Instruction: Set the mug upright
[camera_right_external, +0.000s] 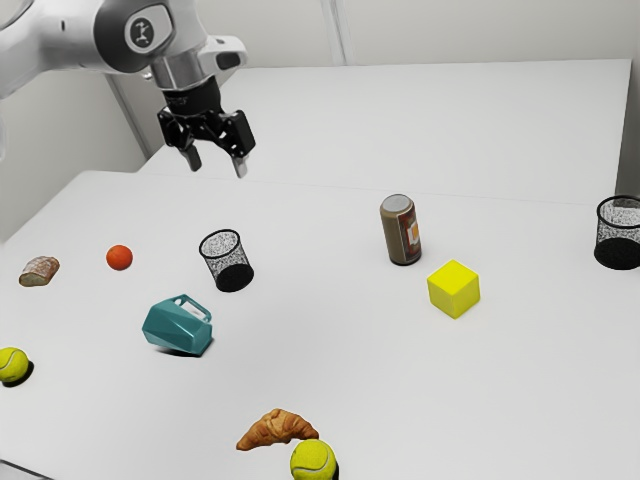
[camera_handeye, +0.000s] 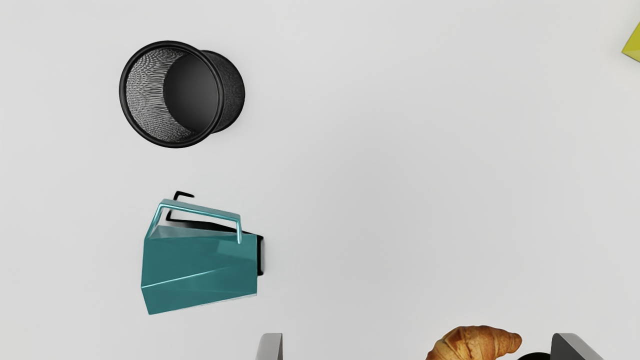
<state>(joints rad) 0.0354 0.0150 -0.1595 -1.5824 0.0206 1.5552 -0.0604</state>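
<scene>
Tool (camera_right_external: 218, 168) spread wide above the tabletop (camera_right_external: 330, 350), mug (camera_handeye: 200, 270) on its side

Its two fingers stand well apart, raised clear of everything below. The teal mug lies tipped over on the tabletop, handle facing the upright black mesh bin (camera_handeye: 230, 90) near it. Toward the exterior view's right, a can (camera_right_external: 401, 232) stands near a yellow cube (camera_right_external: 453, 289). A croissant (camera_right_external: 275, 429) lies just beside a tennis ball (camera_right_external: 313, 461).

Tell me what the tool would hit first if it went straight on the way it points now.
The tool would likely meet the tabletop first, beside the tipped mug, though depth is hard to judge.
</scene>
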